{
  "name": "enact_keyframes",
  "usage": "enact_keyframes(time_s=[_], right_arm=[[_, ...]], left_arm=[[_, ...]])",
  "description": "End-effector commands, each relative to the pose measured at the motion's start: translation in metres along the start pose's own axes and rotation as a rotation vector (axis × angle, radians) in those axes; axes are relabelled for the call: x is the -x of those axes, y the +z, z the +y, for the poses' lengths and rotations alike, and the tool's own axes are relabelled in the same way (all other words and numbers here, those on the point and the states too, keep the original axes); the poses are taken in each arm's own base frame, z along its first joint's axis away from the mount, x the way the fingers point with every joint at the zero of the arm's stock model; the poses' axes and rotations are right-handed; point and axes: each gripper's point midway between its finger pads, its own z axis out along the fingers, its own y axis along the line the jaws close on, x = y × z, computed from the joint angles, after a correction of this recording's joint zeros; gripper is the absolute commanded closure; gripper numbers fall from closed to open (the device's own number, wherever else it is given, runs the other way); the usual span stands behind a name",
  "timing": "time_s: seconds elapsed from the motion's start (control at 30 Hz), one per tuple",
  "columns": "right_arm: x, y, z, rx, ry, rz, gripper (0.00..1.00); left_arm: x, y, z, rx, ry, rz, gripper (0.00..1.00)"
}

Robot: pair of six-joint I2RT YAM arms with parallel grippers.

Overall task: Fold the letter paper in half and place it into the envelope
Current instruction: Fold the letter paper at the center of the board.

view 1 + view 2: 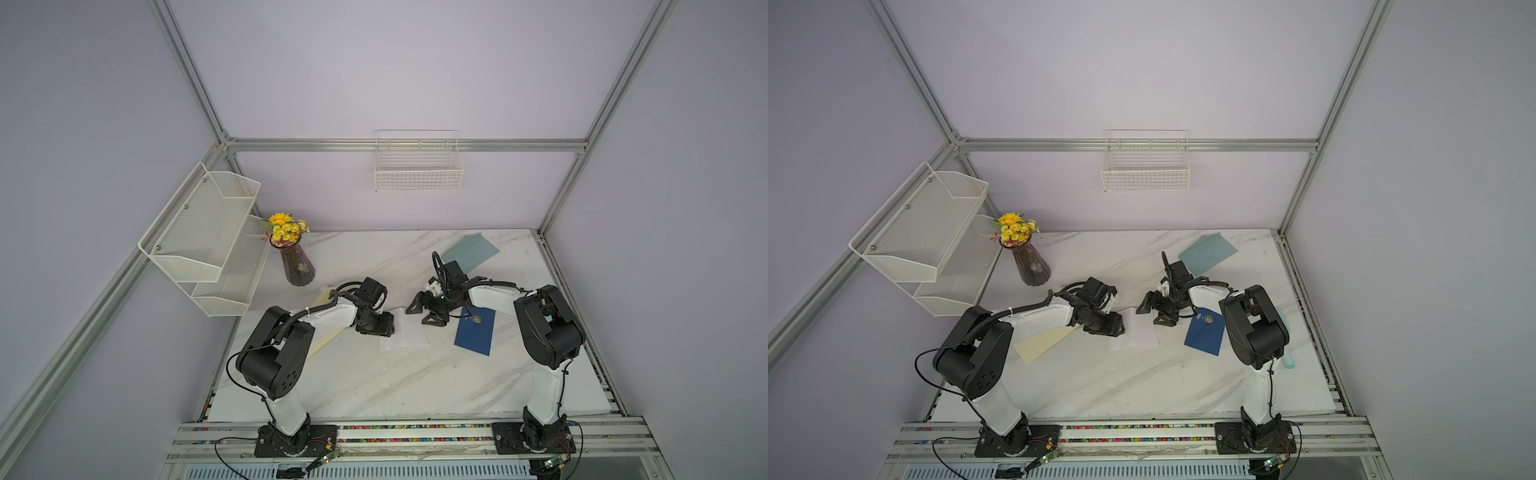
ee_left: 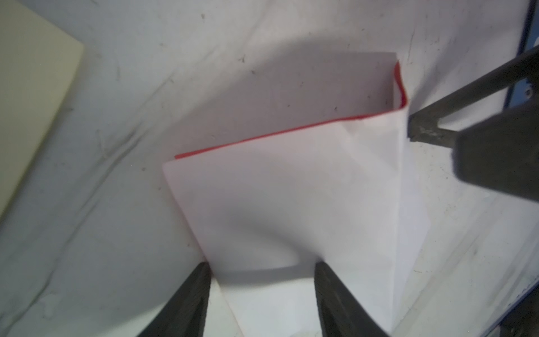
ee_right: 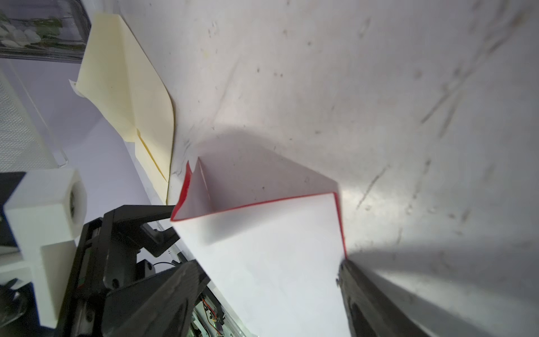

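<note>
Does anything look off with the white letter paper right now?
Yes. The letter paper isn't lying flat: one red-edged corner curls upward, so the half-made fold looks uneven.

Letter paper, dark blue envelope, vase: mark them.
letter paper (image 1: pixel 409 332): in a top view, upper face.
dark blue envelope (image 1: pixel 473 337): in a top view, middle, below seal.
vase (image 1: pixel 297 266): in a top view, glass body.
</note>
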Motion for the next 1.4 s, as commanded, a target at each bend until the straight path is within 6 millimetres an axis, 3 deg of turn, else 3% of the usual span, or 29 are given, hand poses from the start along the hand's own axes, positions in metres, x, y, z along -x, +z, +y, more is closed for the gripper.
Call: enact_keyframes(time_s=[0.0, 0.5, 0.67, 0.87, 1.37], right_arm=[[-0.023, 0.021, -0.038, -0.082, 0.09, 0.079, 0.21], [-0.029, 0.026, -0.042, -0.065, 0.107, 0.1, 0.35], [-0.028, 0.025, -0.039, -0.054, 0.104, 0.097, 0.38], [-0.03, 0.014, -0.018, 0.018, 0.082, 0.087, 0.17], [-0.033, 0.013, -0.004, 0.065, 0.061, 0.094, 0.05]], left_arm=[[0.011, -0.002, -0.017, -0.088, 0.007, -0.026, 0.41], [0.014, -0.016, -0.031, -0.164, 0.009, -0.073, 0.58], [0.016, -0.018, -0.034, -0.177, 0.002, -0.082, 0.59], [0.012, -0.01, -0.03, -0.164, -0.01, -0.064, 0.6], [0.012, 0.001, -0.031, -0.194, -0.038, -0.065, 0.6]])
